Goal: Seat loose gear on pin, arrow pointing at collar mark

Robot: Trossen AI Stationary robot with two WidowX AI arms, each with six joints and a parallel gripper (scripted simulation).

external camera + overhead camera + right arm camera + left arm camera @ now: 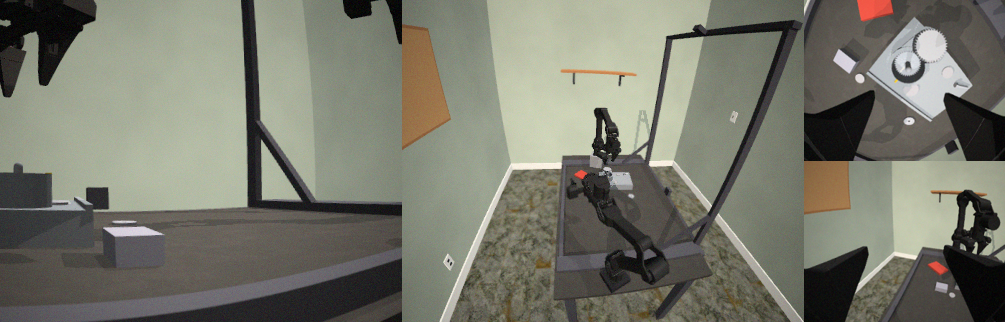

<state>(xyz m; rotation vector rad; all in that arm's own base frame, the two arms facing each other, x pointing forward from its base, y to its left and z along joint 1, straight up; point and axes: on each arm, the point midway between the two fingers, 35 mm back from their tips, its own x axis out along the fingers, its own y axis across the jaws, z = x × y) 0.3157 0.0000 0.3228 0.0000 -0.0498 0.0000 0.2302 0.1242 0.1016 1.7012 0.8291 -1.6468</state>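
The toothed gear sits on the pin of the pale fixture plate, inside a dark collar with a yellow mark. I cannot make out which way its arrow points. A second, larger gear meshes with it. In the exterior view the collar and pin tip show at the left. My right gripper is open and empty, high above the fixture. My left gripper is open and empty, raised over the table's left edge.
A red block, a grey cube, a small disc, a washer and a small dark cube lie around the fixture. A dark frame post stands at the back.
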